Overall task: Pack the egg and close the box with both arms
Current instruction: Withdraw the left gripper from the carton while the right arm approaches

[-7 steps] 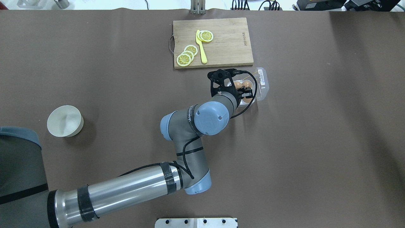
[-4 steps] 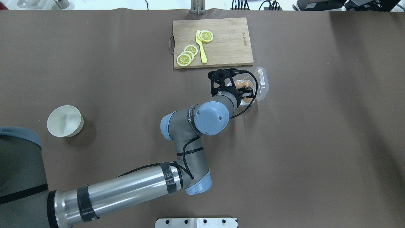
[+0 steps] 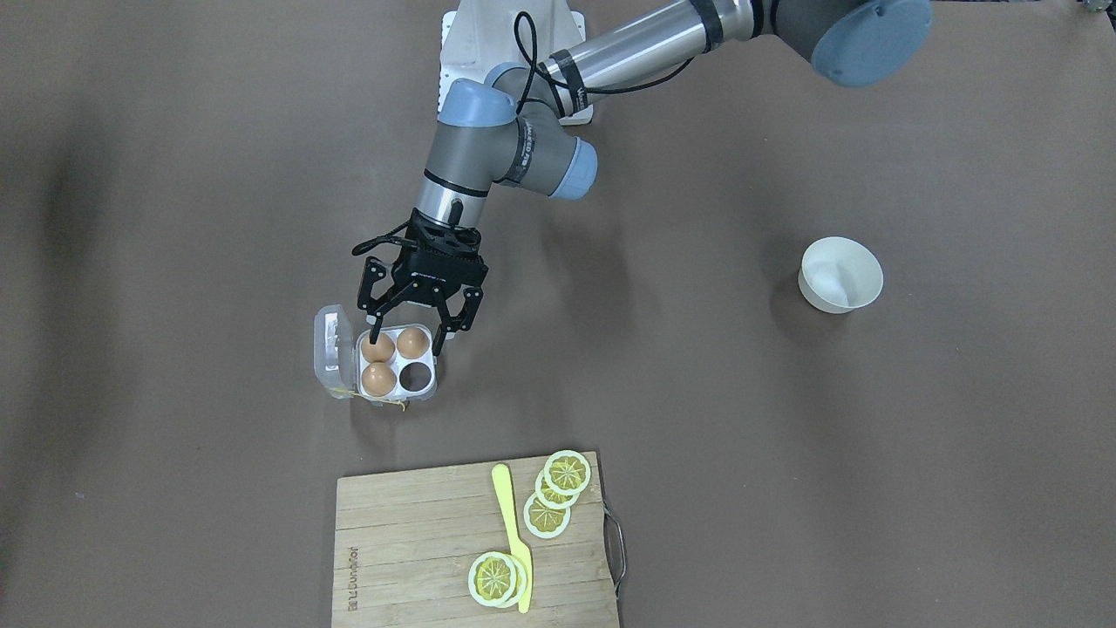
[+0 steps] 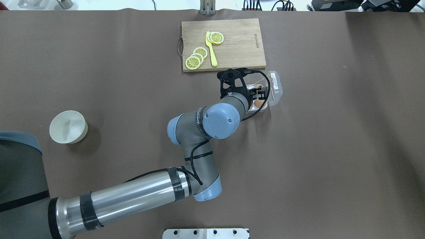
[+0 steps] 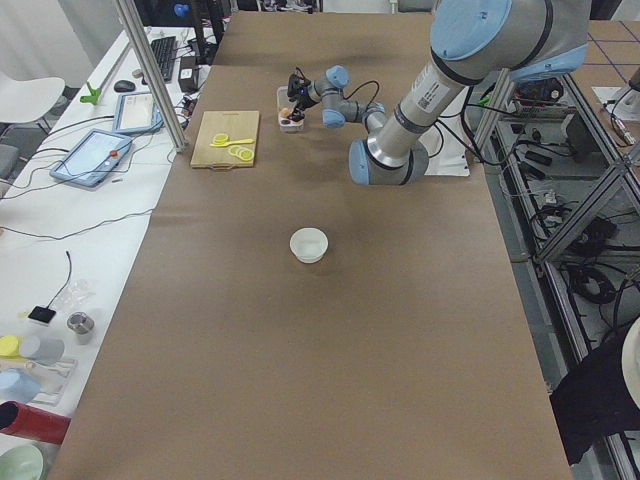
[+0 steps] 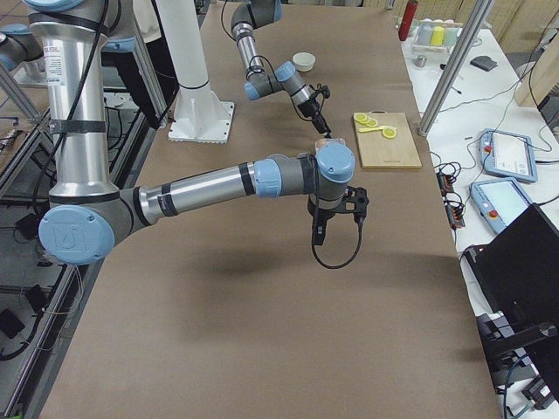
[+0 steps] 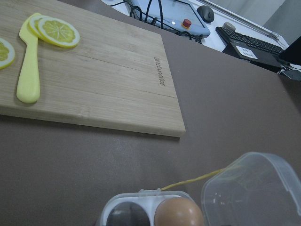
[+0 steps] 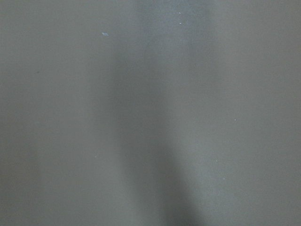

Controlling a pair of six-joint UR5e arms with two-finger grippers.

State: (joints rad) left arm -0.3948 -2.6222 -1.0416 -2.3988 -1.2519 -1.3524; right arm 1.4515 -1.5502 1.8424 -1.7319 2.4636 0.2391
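The clear egg box (image 3: 429, 394) lies open on the brown table, its lid (image 3: 333, 349) folded out flat. Three brown eggs (image 3: 377, 379) fill three cells; the fourth cell (image 3: 418, 375) is empty. My left gripper (image 3: 408, 337) is open just above the row nearest the robot, its fingers spread wider than an egg. From overhead it (image 4: 257, 94) covers most of the box. The left wrist view shows one egg (image 7: 178, 214), the empty cell and the lid (image 7: 254, 188). My right gripper (image 6: 318, 234) hangs over bare table, away from the box; it is open.
A wooden cutting board (image 3: 410, 558) with lemon slices (image 3: 567, 472) and a yellow knife (image 3: 510, 532) lies just beyond the box. A white bowl (image 3: 841, 275) stands far off on the robot's left side. The box's yellow string (image 7: 202, 178) trails toward the board.
My left gripper has barely moved and still hides part of the box from overhead. It has opened wider. The box has not moved.
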